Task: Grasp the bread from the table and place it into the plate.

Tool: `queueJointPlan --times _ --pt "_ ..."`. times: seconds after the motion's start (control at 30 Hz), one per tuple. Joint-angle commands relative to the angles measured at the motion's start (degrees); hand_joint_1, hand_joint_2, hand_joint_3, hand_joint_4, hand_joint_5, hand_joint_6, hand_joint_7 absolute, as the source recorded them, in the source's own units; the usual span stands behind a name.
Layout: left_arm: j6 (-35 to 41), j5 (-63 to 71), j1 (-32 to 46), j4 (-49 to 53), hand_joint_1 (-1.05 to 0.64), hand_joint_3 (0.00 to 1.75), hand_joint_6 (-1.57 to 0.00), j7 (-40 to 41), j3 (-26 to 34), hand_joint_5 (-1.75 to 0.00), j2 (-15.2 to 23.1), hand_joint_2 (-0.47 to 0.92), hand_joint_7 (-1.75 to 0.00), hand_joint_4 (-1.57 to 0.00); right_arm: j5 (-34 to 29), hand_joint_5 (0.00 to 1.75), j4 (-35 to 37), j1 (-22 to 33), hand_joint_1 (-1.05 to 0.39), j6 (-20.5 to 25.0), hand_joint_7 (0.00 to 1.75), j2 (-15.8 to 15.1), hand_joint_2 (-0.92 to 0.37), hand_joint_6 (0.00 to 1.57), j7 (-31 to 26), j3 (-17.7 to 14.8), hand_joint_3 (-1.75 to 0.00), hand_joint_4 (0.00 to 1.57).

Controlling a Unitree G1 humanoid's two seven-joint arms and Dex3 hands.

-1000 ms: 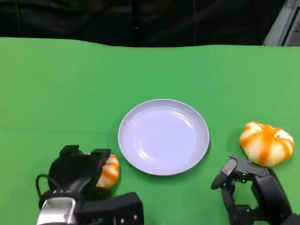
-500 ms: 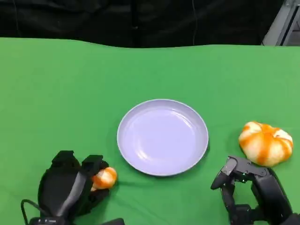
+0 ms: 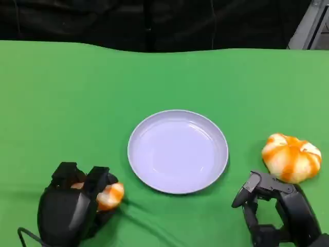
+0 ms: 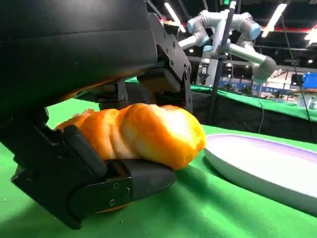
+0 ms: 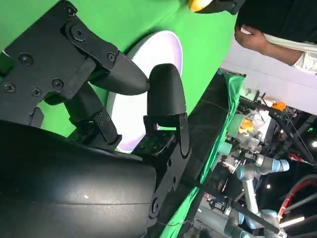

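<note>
From my head view, my left hand [image 3: 72,206] sits low on the green table [image 3: 164,82], left of the plate [image 3: 178,151], its fingers wrapped over a bread roll [image 3: 109,196] so that just an orange-and-cream edge peeks out on the plate's side. My left wrist view shows far more of that bread roll [image 4: 143,133]: a rounded, ribbed loaf, golden orange with paler bands, clamped between my black fingers [image 4: 124,183] under it and the hand's shell over it, close above the green cloth and near the plate's rim [image 4: 257,168] but not touching it.

My right hand [image 3: 272,211] rests at the lower right of the table with its fingers closed together and nothing between them. My right wrist view shows these fingers [image 5: 166,99] closed with the plate [image 5: 143,89] beyond them, plus a person's hand [image 5: 257,39] at the table's far edge.

A second bread roll [image 3: 291,157], plump and striped orange on cream, lies on the cloth just beyond my right hand, well apart from the plate's right rim.

The plate is pale lavender, round and shallow, with nothing in it.
</note>
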Motion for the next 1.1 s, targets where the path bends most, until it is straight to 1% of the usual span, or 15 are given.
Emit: queueJointPlan --times 0.03,0.13,0.33,0.47,0.57,0.63,0.77,0.97,1.07,1.1 --pt "0.10 0.60 0.99 -5.39 -0.19 1.49 -0.81 1.45 1.01 -1.73 1.96 0.36 -1.46 -0.91 0.15 1.75 -0.13 -0.13 -0.62 0.05 1.48 -0.59 -0.27 0.81 -0.37 -0.43 -1.50 0.88" --pt "0.18 0.85 2.02 -8.82 -0.20 1.51 -0.81 1.10 1.32 -1.74 2.52 0.35 -1.45 -0.91 0.21 1.75 -0.08 -0.21 -0.62 0.15 1.48 -0.54 -0.27 0.81 -0.34 -0.42 -1.50 0.88" --pt "0.74 1.84 3.96 -13.50 -0.18 1.57 -0.85 1.07 2.20 -1.73 2.83 0.26 -1.38 -0.92 -0.06 1.75 -0.32 -0.08 -0.63 0.50 1.48 -0.55 -0.28 0.81 -0.58 -0.47 -1.51 0.89" --pt "0.69 2.19 4.26 -13.94 -0.18 1.59 -0.86 0.82 2.59 -1.73 2.65 0.25 -1.37 -0.92 -0.07 1.75 -0.35 -0.06 -0.63 0.54 1.48 -0.55 -0.28 0.81 -0.59 -0.47 -1.51 0.89" --pt "-0.33 2.08 6.03 -18.67 -0.19 1.60 -0.86 1.14 3.53 -1.71 3.00 0.25 -1.36 -0.92 1.00 1.75 -0.13 -0.30 -0.63 0.79 1.48 -0.40 -0.27 0.81 0.26 -0.40 -1.50 0.89" --pt "-1.00 1.99 6.15 -19.98 -0.19 1.62 -0.86 1.04 3.95 -1.70 3.14 0.24 -1.35 -0.92 0.94 1.75 -0.07 -0.41 -0.63 0.92 1.48 -0.41 -0.28 0.81 0.24 -0.38 -1.50 0.89" --pt "-1.68 2.66 4.84 -20.12 -0.19 1.64 -0.86 0.54 4.26 -1.67 3.10 0.23 -1.36 -0.93 0.74 1.75 -0.04 -0.48 -0.62 1.15 1.48 -0.30 -0.28 0.81 0.07 -0.34 -1.50 0.89" --pt "-1.74 2.68 0.53 -17.24 -0.20 1.61 -0.88 -1.30 3.56 -1.62 2.15 0.23 -1.34 -0.97 0.24 1.75 0.21 -0.57 -0.62 0.91 1.47 -0.24 -0.28 0.81 -0.51 -0.42 -1.50 0.90" --pt "-2.22 2.30 -1.54 -15.51 -0.20 1.61 -0.87 -1.98 3.09 -1.62 1.62 0.23 -1.35 -0.97 -0.49 1.75 0.23 -0.61 -0.63 0.83 1.47 -0.36 -0.28 0.81 -1.12 -0.46 -1.51 0.90" --pt "-2.44 2.10 -2.45 -14.74 -0.20 1.58 -0.86 -2.33 2.92 -1.64 1.34 0.25 -1.37 -0.96 -0.55 1.75 0.27 -0.63 -0.63 0.79 1.47 -0.38 -0.28 0.81 -1.19 -0.45 -1.51 0.91"
